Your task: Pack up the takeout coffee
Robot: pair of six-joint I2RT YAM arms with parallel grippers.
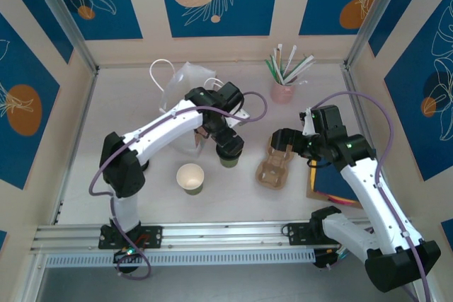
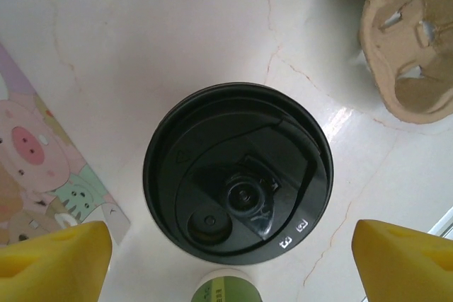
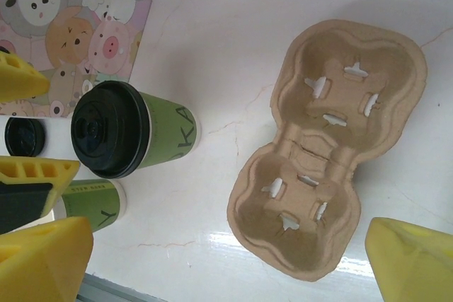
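Green paper cup [image 3: 168, 139], glossy round lid [image 2: 237, 182]

In the top view the left hand [image 1: 228, 149] covers part of the lidded coffee cup [image 1: 228, 163], and the left arm [image 1: 163, 129] hides part of the gift bag [image 1: 185, 79] at upper centre. In the left wrist view the cardboard carrier [image 2: 407, 40] runs off the upper right edge. The second green cup [image 2: 225, 288] is cut by the bottom edge, its print too blurred to read.

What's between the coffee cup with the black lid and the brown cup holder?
Nothing. In the right wrist view, the stretch of white table between the lidded coffee cup and the cardboard cup holder is bare.
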